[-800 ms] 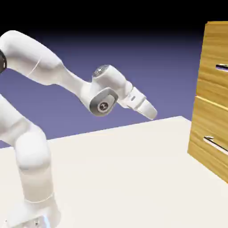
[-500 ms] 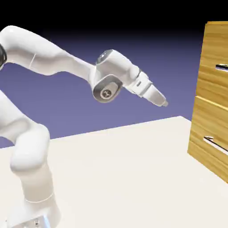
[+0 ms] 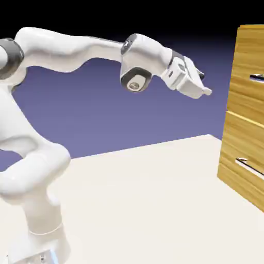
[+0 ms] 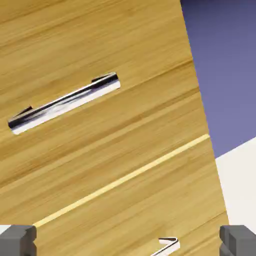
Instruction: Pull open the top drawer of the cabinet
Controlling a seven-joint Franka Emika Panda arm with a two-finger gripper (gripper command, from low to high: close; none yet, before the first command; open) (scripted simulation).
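Landmark: the tall, boxy, light-brown wood-grain cabinet (image 3: 242, 149), standing at the exterior view's right.

Off-white flat counter (image 3: 144, 206): stretches out in front of the cabinet. White jointed robot arm (image 3: 46, 49): across from the cabinet, reaching toward it. Upper light-oak wood-grain drawer front (image 3: 247, 98): the cabinet's upper part, looks closed, above the pale seam. Lower wood-grain drawer front (image 3: 240, 180): below that seam, with its own slim metal bar (image 3: 251, 169). White two-finger end effector (image 4: 128, 241): short of the cabinet, fingers spread wide, nothing between them, not touching. Thin silver bar handle (image 4: 65, 102): on the cabinet's upper drawer front, slanted in the hand view.

Step in hand, I'd judge: approach, no pull started. Next move probably needs the end effector rolled to suit the bar, centred on the upper handle, then moved in toward the cabinet before closing. Risk: a fingertip bumping the bar.
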